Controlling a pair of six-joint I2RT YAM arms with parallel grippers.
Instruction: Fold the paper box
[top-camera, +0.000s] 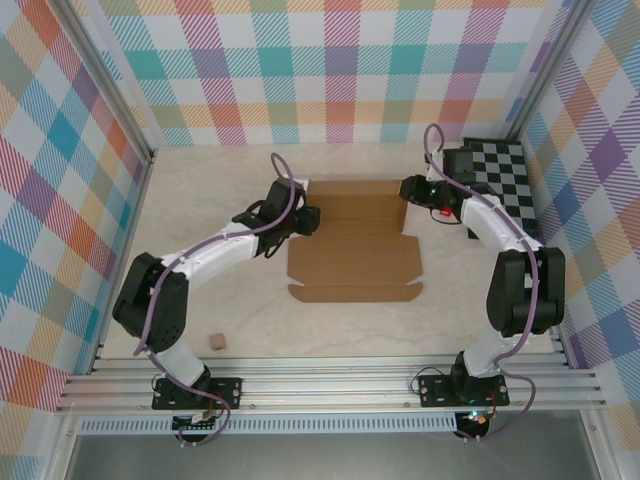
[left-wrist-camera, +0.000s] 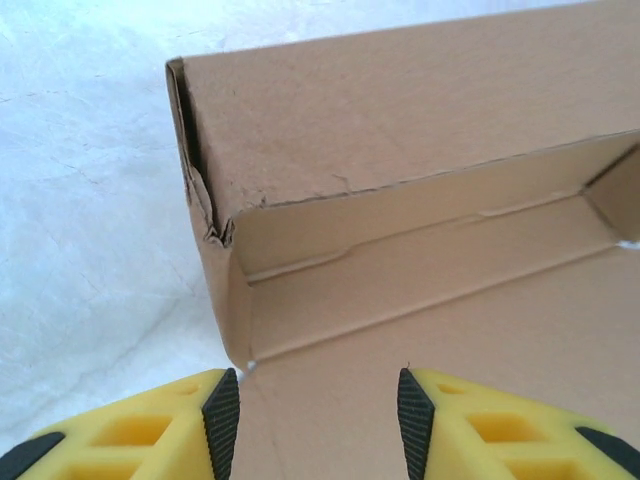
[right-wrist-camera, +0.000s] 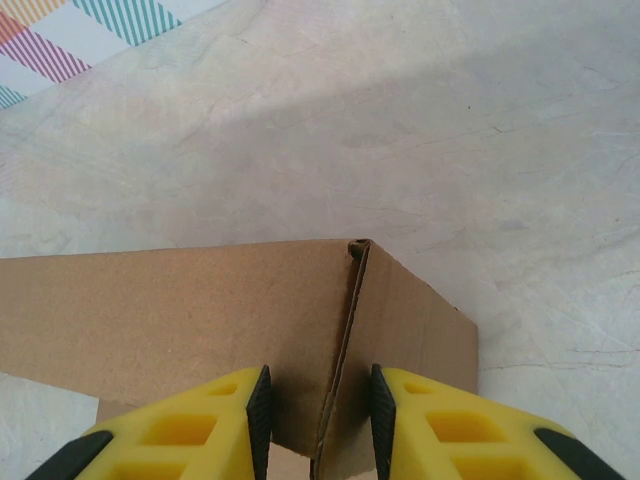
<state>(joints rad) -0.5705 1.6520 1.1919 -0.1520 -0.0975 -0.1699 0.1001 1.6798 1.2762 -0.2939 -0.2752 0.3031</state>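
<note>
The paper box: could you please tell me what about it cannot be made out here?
Top view: the left gripper covers the far-left corner of the paper box.
Right wrist view: the bottom edge cuts off the right gripper, so whether it pinches the box corner is unclear.
Left wrist view: the box's right end runs off the frame.

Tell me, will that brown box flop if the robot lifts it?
Probably a bit: the box is thin cardboard, half-folded, so loose flaps may swing. Its crumpled corner looks weak. Likely light, so it would slide easily.
</note>
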